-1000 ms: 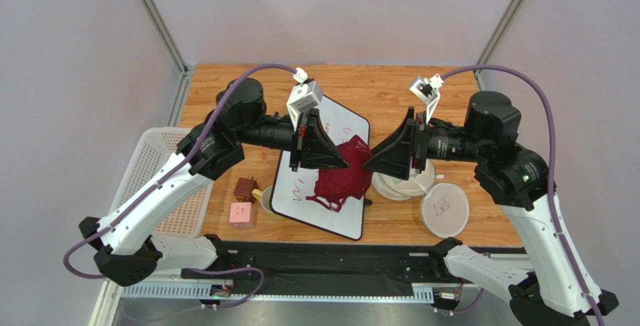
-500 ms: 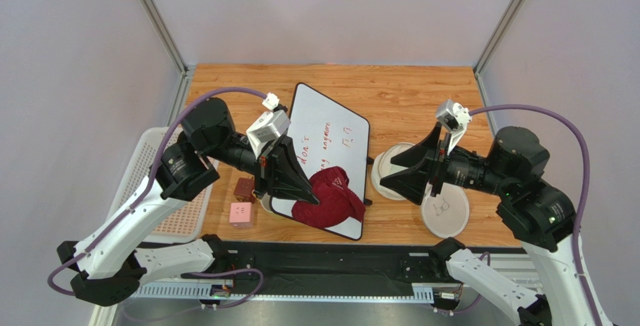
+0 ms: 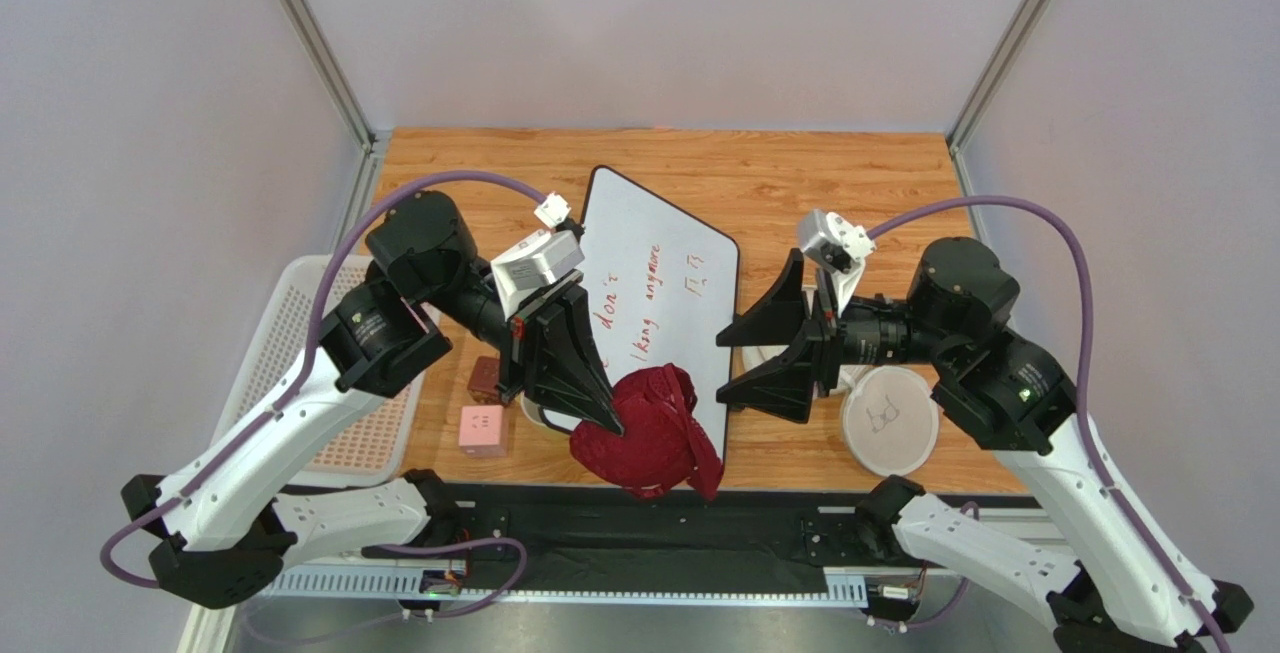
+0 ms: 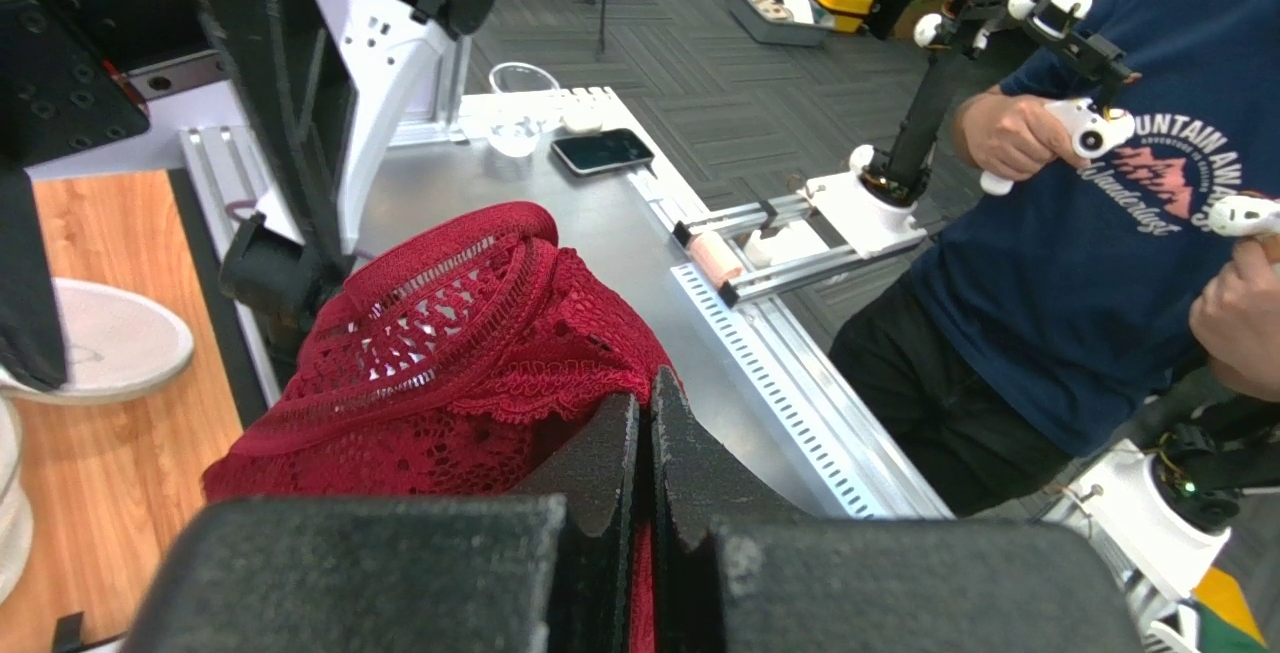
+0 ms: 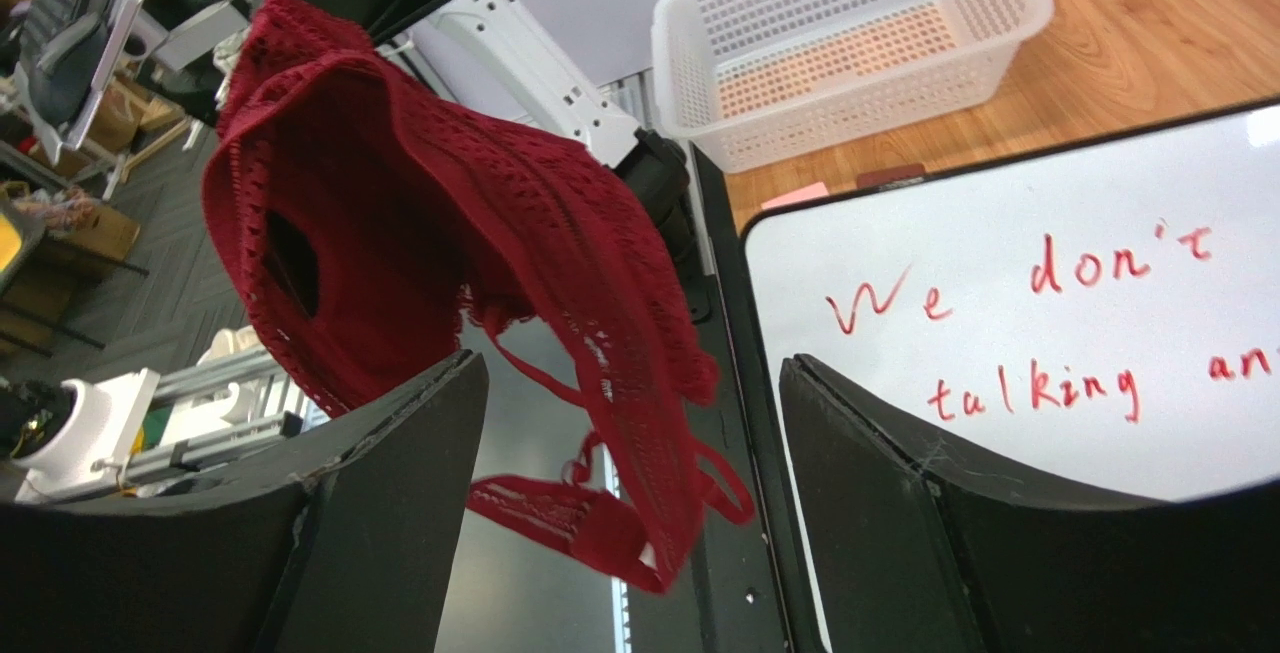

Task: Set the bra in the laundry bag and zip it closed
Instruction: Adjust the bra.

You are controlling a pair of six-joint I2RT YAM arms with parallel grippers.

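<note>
The dark red lace bra [image 3: 649,436] hangs from my left gripper [image 3: 606,416], which is shut on its fabric above the table's near edge. In the left wrist view the bra [image 4: 451,338] bunches over the closed gripper [image 4: 649,413]. My right gripper [image 3: 724,370] is wide open and empty, pointing left at the bra without touching it. In the right wrist view the bra [image 5: 391,203] hangs ahead of that gripper [image 5: 631,368], straps dangling. The laundry bag's white disc lid [image 3: 890,416] with a dark bra icon lies at the front right. The bag's body [image 4: 105,341] is mostly hidden behind the right gripper.
A whiteboard [image 3: 661,293] with red writing lies mid-table between the arms. A white perforated basket [image 3: 323,368] stands at the left edge. A small pink box [image 3: 483,427] and a brown block [image 3: 489,374] sit beside the whiteboard's left side.
My left gripper carried the bra off the whiteboard toward the near edge. My right gripper let go, pulled back right, then swung left again, open, toward the bra.
</note>
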